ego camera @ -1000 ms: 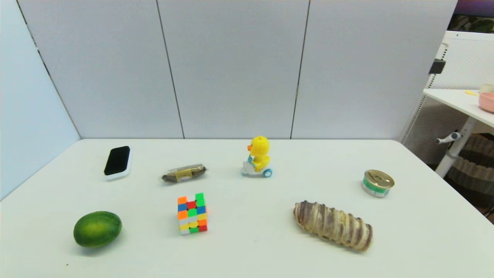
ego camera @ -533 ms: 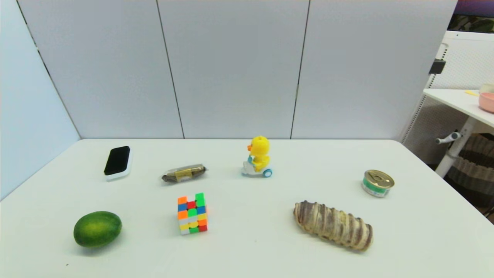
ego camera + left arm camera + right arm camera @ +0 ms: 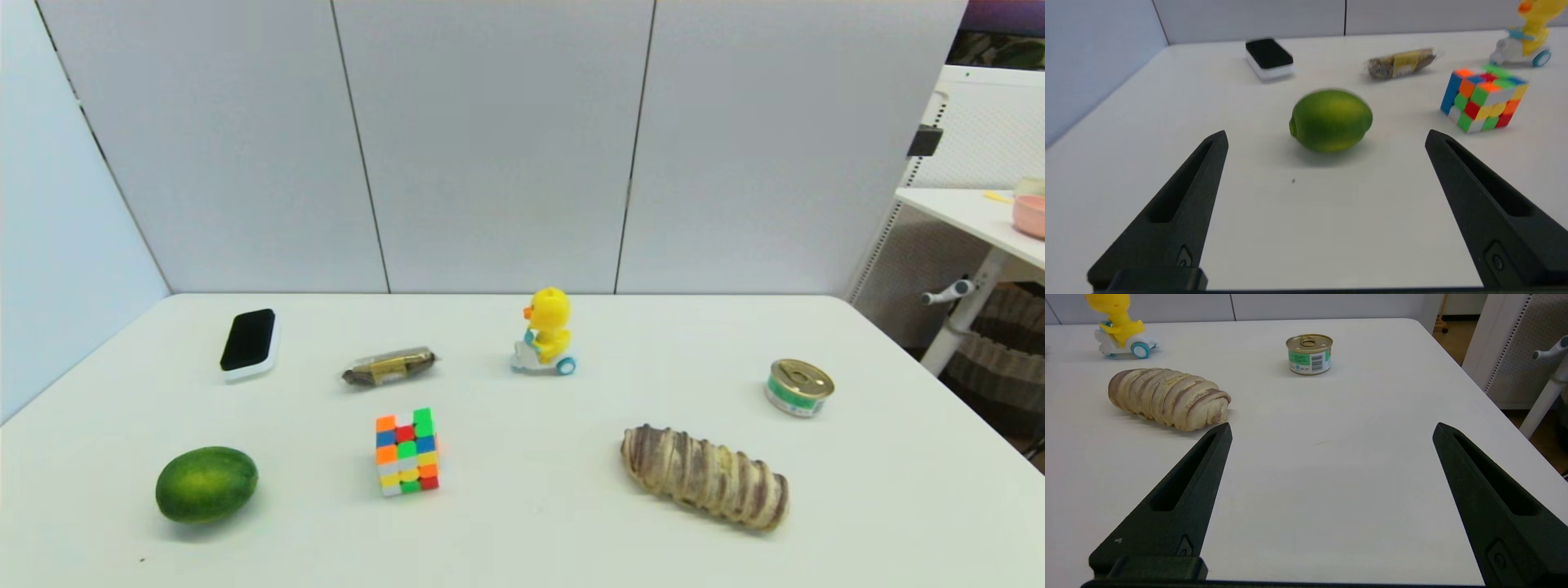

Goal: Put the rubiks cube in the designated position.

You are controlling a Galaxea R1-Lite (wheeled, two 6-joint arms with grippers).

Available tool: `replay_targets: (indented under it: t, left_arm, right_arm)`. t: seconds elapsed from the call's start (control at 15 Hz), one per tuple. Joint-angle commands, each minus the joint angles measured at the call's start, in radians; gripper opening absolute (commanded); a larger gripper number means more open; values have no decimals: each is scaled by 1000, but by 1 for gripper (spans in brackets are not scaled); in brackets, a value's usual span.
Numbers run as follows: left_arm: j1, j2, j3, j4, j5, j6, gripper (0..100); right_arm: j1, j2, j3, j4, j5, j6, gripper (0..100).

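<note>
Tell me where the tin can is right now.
In the head view the tin can stands on the table's right side, beyond the bread roll and right of the toy duck.

Glossy plastic rubiks cube (image 3: pixel 407 452) – metal can (image 3: pixel 799 387) (matt table (image 3: pixel 539 531)).

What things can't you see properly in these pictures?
- Both arms: outside the head view; only the open left gripper and open right gripper show, in their wrist views.
- Rubiks cube: its far sides and underside are hidden in both views.
- Can: label text too small.
- Wrapped snack: print too small.
</note>
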Motion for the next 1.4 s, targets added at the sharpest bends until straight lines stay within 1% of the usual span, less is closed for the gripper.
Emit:
replay_targets:
  t: [0.07,0.13,0.27,0.33,0.53,0.73,0.8,0.87,0.93,1.0,1.07,1.2,1.4]
  left_arm:
    - [-41,386,-350,3,-86,39,100]
    - [-90,479,-419,1,-95,42,100]
    - [-145,667,-539,-3,-97,104,100]
    - [-193,791,-626,-3,-98,127,100]
    - [-316,1061,-815,4,-101,157,100]
    - [-406,1257,-908,4,-108,159,100]
    - [-428,1320,-911,3,-174,157,100]
    - [-428,1366,-908,4,-275,162,100]
    - [-428,1406,-905,6,-356,190,100]
    - [-423,1438,-904,9,-387,234,100]
    - [-422,1467,-904,27,-385,280,100]
    - [-423,1509,-905,108,-387,361,100]
    - [-422,1546,-905,211,-385,452,100]
  right_arm:
    - [0,1,-1,-1,0,0,100]
    - [0,1,-1,-1,0,0,100]
    - [0,1,1,-1,0,0,100]
    - [0,1,-1,-1,0,0,100]
    - [0,1,-1,-1,0,0,100]
    - [0,1,-1,-1,0,0,100]
    - [0,1,-1,0,0,0,100]
    - [0,1,-1,-1,0,0,100]
    - [0,1,1,-1,0,0,100]
    - [0,1,-1,-1,0,0,100]
    - [0,1,-1,-1,0,0,100]
    - [0,1,-1,-1,0,2,100]
    - [0,1,1,-1,0,0,100]
